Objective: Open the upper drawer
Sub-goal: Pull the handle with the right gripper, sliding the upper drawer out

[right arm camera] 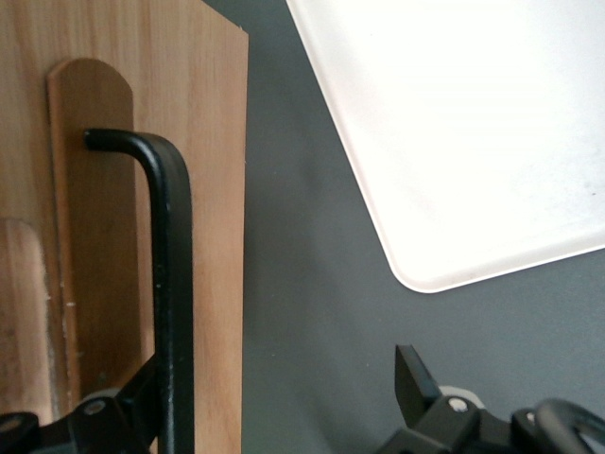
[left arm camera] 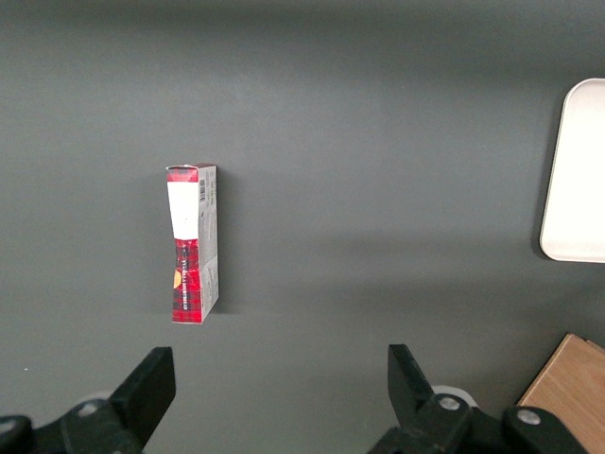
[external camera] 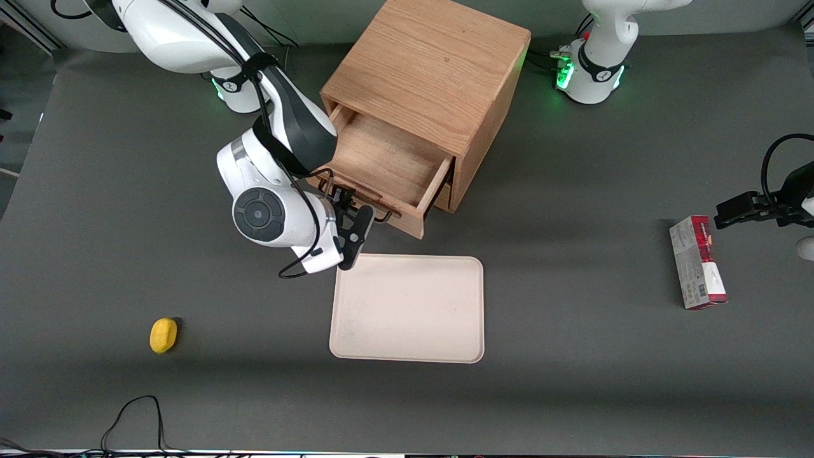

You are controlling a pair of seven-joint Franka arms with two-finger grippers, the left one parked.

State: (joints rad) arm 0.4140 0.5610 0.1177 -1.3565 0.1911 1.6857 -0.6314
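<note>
The oak cabinet [external camera: 432, 63] stands mid-table. Its upper drawer [external camera: 388, 162] is pulled out, showing a bare wooden tray inside. In the right wrist view I see the drawer front [right arm camera: 203, 189] and its black bar handle [right arm camera: 170, 284]. In the front view the handle [external camera: 383, 217] peeks out beside my wrist. My right gripper [external camera: 355, 208] sits at the drawer front, nearer the front camera than the cabinet. The gripper [right arm camera: 274, 383] is open. The handle bar runs right against one finger [right arm camera: 142, 392], while the other finger [right arm camera: 411, 374] stands well apart over the table.
A beige tray [external camera: 407, 308] [right arm camera: 454, 113] lies just in front of the drawer, close to my gripper. A yellow object [external camera: 163, 335] sits toward the working arm's end. A red and white box [external camera: 696, 262] [left arm camera: 193, 243] lies toward the parked arm's end.
</note>
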